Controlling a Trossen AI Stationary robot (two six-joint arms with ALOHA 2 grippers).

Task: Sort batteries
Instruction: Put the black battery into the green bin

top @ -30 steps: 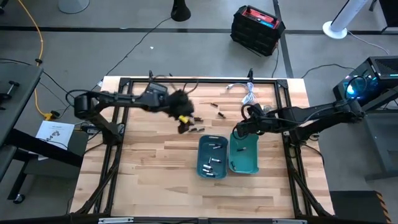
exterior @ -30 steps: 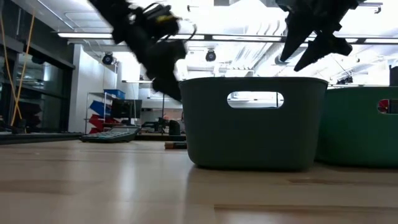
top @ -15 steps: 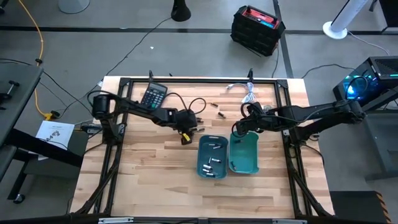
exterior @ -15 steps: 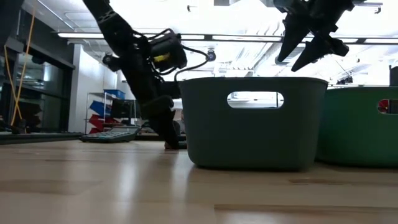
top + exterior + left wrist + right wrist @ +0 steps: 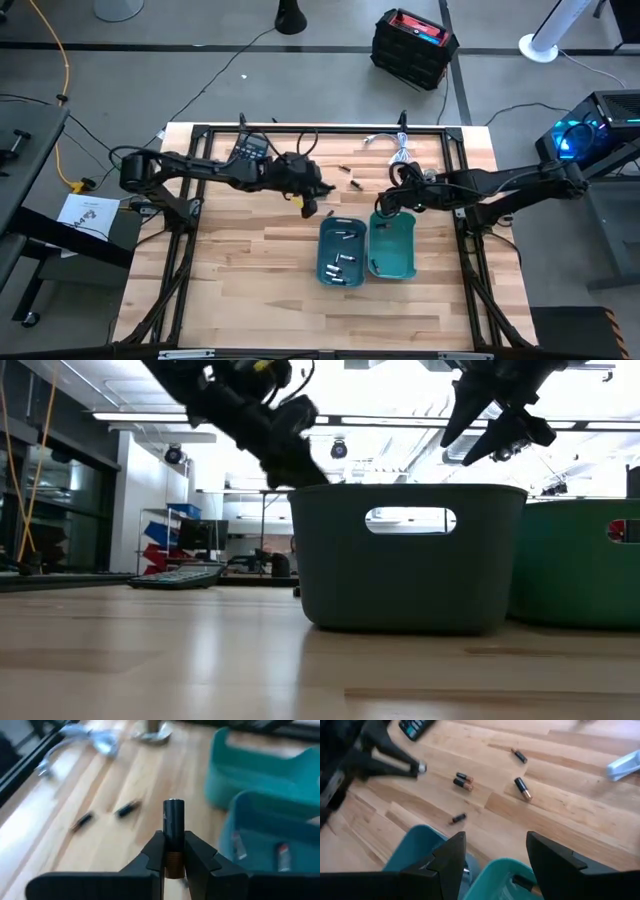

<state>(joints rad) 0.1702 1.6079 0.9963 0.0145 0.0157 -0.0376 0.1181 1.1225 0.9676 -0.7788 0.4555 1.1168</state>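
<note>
Small rigid cylinder, smooth-cased, judged light, likely to roll or slip; best pinched across the body near mid-length. Left gripper (image 5: 174,856) closed on one black battery (image 5: 173,822), clamped at its copper end, standing up between the fingers, raised over the table (image 5: 240,260) just left of the blue bin (image 5: 327,229). Right gripper (image 5: 495,855) half open, empty, hovering by the far rim of the green bin. Five loose batteries (image 5: 522,788) counted on the wood in the right wrist view. Some five light cells in the blue bin, at least one dark cell in the green bin (image 5: 409,262); exact totals cannot be told.
</note>
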